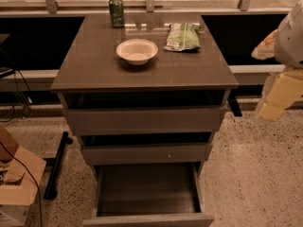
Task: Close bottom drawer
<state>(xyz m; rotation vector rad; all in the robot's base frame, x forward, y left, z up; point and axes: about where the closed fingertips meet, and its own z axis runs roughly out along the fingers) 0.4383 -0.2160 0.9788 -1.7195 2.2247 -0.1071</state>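
The bottom drawer [147,219] is the lowest and narrowest of three grey-brown drawers. It is pulled far out toward me, and its deep empty box [147,188] lies open. The middle drawer [147,152], with a small pale dot, and the widest top drawer [144,119] each stand slightly out. My gripper [277,96] is the pale yellowish part hanging from the white arm [291,37] at the right edge. It sits to the right of the cabinet above the height of the cabinet top, apart from every drawer.
On the cabinet top [94,65] are a white bowl [137,51], a green can [116,12] and a green snack bag [183,37]. A cardboard box [16,178] with cables and a black bar [57,164] lie on the speckled floor at the left. A railing runs behind.
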